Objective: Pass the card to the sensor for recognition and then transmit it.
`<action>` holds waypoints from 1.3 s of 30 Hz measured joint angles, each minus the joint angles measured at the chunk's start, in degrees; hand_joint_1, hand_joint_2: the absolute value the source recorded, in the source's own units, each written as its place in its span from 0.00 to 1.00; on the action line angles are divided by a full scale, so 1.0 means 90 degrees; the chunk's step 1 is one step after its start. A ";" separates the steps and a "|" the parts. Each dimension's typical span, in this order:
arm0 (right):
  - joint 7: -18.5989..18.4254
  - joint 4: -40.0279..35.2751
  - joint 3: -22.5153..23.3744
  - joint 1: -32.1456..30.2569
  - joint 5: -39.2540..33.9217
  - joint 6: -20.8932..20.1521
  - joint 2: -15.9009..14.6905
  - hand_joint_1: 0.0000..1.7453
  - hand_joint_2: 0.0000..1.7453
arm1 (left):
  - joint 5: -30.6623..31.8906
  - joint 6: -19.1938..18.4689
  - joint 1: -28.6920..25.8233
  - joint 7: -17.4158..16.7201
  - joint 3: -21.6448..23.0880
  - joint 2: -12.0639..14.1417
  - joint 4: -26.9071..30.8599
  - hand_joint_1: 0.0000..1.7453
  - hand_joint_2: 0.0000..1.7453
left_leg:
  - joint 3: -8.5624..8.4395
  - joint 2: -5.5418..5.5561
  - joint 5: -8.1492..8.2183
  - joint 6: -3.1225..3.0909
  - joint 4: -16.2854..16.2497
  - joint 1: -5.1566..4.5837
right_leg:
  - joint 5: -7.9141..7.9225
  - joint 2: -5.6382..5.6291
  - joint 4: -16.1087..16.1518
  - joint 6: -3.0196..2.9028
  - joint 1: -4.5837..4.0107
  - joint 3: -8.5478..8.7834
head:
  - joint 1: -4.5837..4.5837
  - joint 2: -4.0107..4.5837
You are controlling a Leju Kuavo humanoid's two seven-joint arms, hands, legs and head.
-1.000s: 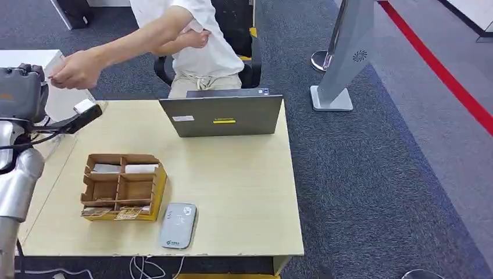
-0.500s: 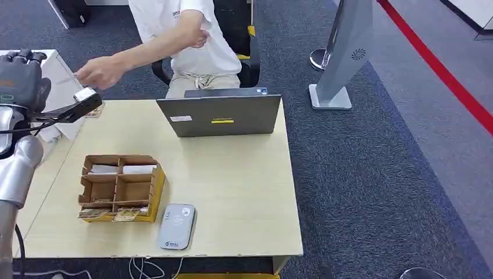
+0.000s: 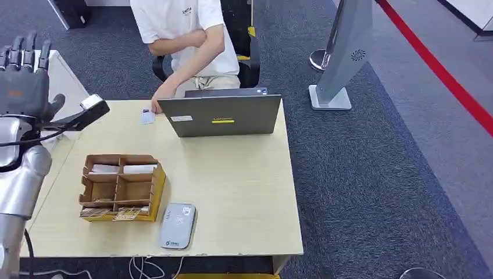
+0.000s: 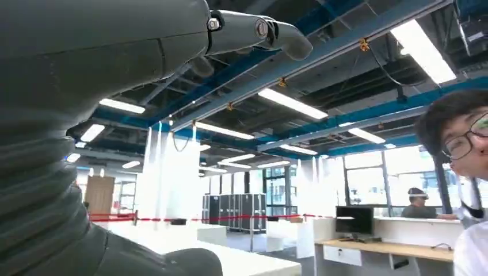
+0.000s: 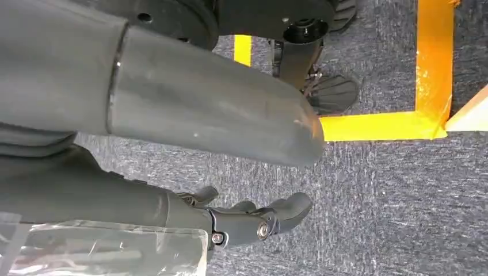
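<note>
The left robot hand (image 3: 23, 78) is hovering raised with fingers spread and holding nothing beyond the table's (image 3: 244, 192) left edge, while the card (image 3: 147, 117) is lying on the table under a person's hand (image 3: 156, 106) beside the laptop (image 3: 224, 115), and the right robot hand (image 5: 253, 221) is hanging empty, fingers loosely apart, over the carpet.

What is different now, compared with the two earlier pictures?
The person's hand has drawn back from beside the robot's left hand and now rests at the table beside the laptop, at a card that was not there before. The left hand stays raised, and its fingers, curled earlier, now point up, spread and empty. The cardboard organizer and the grey sensor have not moved.
</note>
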State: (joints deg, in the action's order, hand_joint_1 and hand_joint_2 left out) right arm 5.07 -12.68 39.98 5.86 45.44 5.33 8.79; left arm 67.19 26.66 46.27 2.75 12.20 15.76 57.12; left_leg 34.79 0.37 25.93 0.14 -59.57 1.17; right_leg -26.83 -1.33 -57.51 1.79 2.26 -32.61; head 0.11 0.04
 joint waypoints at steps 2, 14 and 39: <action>0.0039 0.0000 0.0024 -0.0059 -0.0082 0.0046 0.0000 0.00 0.00 | -0.0087 -0.0130 -0.0506 -0.0063 0.0000 0.0046 0.0638 0.00 1.00 | -0.0001 -0.0001 0.0003 0.0003 0.0000 0.0000 | -0.0001 -0.0001 0.0001 0.0000 0.0000 -0.0002 | 0.0000 0.0000; 0.0262 0.0007 0.0393 -0.0294 -0.0340 0.0153 0.0000 0.00 0.00 | 0.0202 -0.0444 -0.3412 -0.0216 0.0000 0.0321 0.3969 0.00 1.00 | 0.0012 0.0004 0.0015 0.0006 0.0005 0.0001 | -0.0017 0.0014 0.0002 -0.0007 -0.0001 -0.0009 | 0.0000 0.0000; 0.0325 0.0007 0.0801 -0.0310 -0.0379 0.0161 0.0000 0.00 0.00 | 0.0141 -0.1588 -0.4390 -0.0187 0.0639 0.0211 0.4944 0.00 1.00 | 0.0011 0.0017 0.0009 0.0007 0.0003 0.0001 | -0.0014 0.0022 0.0002 -0.0006 -0.0001 -0.0008 | 0.0000 0.0000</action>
State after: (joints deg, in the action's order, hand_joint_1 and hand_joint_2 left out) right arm 8.00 -12.61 47.19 3.06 42.03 6.78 8.79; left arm 68.46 12.37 6.76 1.07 17.95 17.66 101.61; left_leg 34.90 0.52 26.02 0.20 -59.55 1.17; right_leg -26.95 -1.13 -57.49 1.73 2.26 -32.68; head 0.11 0.04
